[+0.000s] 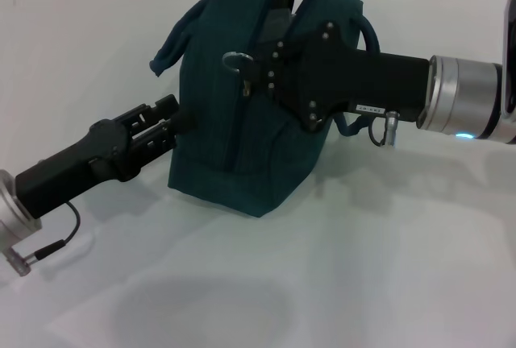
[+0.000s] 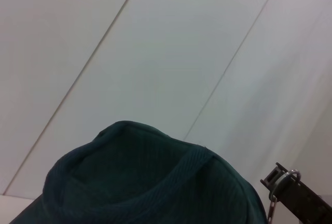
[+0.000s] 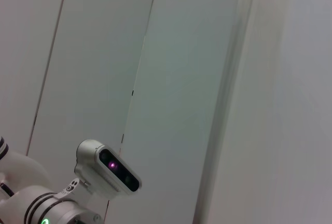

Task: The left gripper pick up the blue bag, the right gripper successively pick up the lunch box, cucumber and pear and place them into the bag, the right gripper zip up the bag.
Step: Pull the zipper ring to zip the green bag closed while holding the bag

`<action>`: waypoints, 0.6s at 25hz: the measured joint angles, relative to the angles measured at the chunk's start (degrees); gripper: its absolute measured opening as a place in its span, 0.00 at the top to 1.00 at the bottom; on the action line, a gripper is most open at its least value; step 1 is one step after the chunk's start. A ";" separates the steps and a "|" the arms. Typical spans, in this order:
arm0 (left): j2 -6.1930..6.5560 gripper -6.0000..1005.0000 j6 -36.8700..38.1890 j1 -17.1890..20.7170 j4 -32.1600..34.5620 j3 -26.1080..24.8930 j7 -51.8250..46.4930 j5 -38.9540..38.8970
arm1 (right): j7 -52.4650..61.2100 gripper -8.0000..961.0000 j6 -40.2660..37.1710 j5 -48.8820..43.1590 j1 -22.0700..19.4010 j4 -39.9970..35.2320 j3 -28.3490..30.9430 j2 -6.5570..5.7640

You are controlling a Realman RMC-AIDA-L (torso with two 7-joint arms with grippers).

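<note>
Two grippers: both are at the blue bag (image 1: 242, 147), one high and one low.
Bag position: it stands upright on the white table (image 1: 363, 267), with its base flat and one rolled handle (image 1: 173, 42) flopped over the side.
Right gripper (image 1: 256, 70): the one with the lit wrist reaches level across the top of the bag, its tip right beside the ring zip pull (image 1: 234, 60).
Right grip state: I cannot tell, because the black claw body hides what it has hold of.
Left gripper (image 1: 179, 118): it comes up at a slant, with its tip against the end panel of the bag about halfway up.
Left grip state: I cannot tell whether it has caught fabric or is only touching.
Bag mouth: a dark gap shows between the two top edges, so the zip looks not fully run.
Lunch box, cucumber, pear: none is in view on the table, so my guess is they are already inside.
Stage: by my read this is the zipping stage, late in the task.
How the bag handles: it is soft fabric that sags and folds wherever it is pushed. If it is loaded, the weight sits low and the walls will shift under a pull.
Where to hold: grip the small metal ring itself for the zip. It is thin and could slip, so it needs a square pinch.
Bracing: I would hold the top hem or a handle taut against the direction of pull, or the cloth will bunch ahead of the slider.
Risk: dragging the whole bag across the table instead of moving the zip.
</note>
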 joint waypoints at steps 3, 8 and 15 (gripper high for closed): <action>-0.09 0.46 0.00 -0.34 0.00 0.03 0.14 0.72 | 0.00 0.98 0.03 0.00 0.10 0.00 0.00 0.00; -0.25 0.53 -0.44 -0.86 -0.14 -0.08 0.17 1.29 | 0.00 0.98 0.09 0.00 0.12 0.00 0.00 0.00; -0.49 0.60 -0.59 -1.28 -0.10 -0.01 0.15 1.41 | 0.00 0.98 0.06 0.00 -0.01 0.00 0.00 0.00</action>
